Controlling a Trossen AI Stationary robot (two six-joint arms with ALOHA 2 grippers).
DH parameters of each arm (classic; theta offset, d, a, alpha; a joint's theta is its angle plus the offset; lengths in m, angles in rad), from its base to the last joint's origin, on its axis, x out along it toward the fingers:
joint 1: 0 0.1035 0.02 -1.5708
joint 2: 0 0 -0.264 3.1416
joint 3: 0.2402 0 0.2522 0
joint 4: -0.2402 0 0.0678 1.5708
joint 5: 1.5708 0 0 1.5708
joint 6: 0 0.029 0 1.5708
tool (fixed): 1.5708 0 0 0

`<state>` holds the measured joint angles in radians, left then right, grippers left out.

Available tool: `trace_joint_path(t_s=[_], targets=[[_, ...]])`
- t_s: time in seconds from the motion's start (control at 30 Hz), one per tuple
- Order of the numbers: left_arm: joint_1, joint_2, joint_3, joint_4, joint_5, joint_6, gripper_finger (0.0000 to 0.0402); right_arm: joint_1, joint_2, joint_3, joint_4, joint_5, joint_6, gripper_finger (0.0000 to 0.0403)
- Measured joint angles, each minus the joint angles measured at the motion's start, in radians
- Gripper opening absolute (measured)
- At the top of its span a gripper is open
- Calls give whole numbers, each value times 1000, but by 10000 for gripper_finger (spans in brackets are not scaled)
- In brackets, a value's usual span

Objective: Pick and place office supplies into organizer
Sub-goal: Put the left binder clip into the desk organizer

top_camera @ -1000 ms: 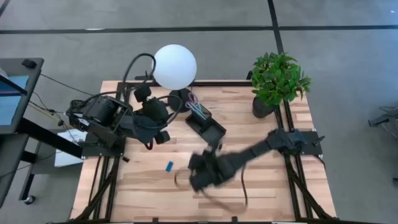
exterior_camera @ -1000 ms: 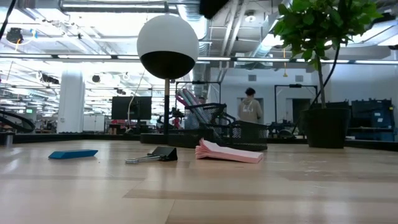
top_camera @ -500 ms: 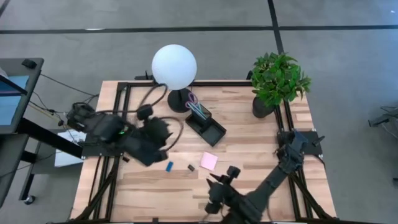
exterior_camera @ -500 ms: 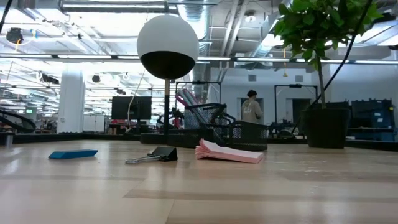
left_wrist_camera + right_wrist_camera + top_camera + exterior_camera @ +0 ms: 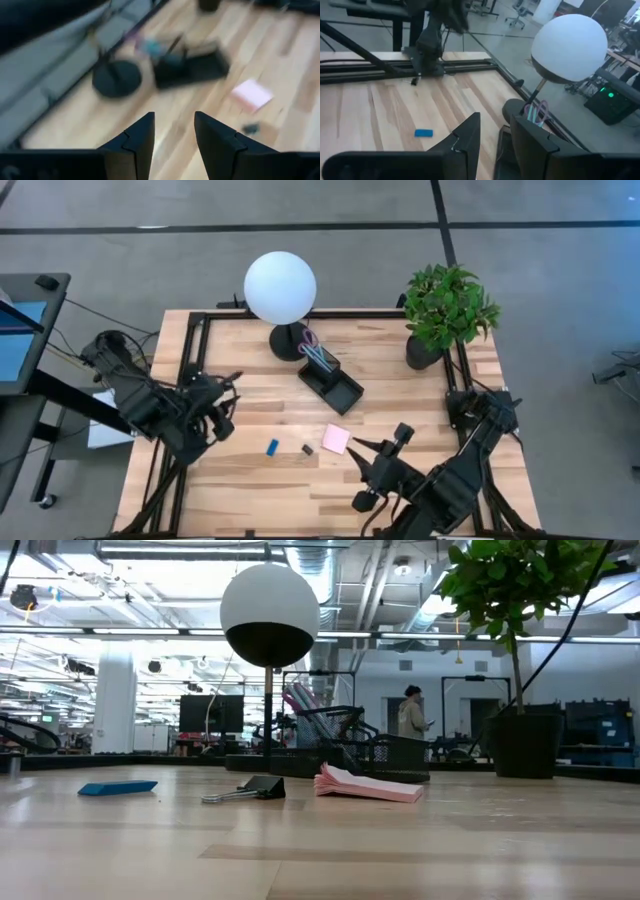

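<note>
Both grippers are spread and empty: left gripper point(image 5: 222, 402) at the table's left edge, right gripper point(image 5: 372, 448) just right of the pink sticky-note pad point(image 5: 336, 439); lower squarely over the pad, then carry it to the organizer point(image 5: 330, 380)

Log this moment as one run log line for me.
left gripper: open, empty, table's left side | right gripper: open, empty, just right of sticky-note pad | sticky-note pad, black clip, blue block: on table | organizer: holds pens
</note>
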<state>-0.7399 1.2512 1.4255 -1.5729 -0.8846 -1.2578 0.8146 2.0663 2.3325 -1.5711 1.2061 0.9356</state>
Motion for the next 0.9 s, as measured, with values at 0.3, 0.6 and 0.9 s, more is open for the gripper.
trace_joint_path(t_s=[0.3, 0.6, 0.9], targets=[[-3, -136, -477, 0, 498, -447, 134, -19, 20, -2, 2, -68, -61, 101], [-2, -164, -691, 117, 690, -544, 134, -78, 17, 0, 0, -81, -54, 101], [3, -155, -681, 224, 684, -427, 134, -122, 17, 0, 0, -135, -54, 101]])
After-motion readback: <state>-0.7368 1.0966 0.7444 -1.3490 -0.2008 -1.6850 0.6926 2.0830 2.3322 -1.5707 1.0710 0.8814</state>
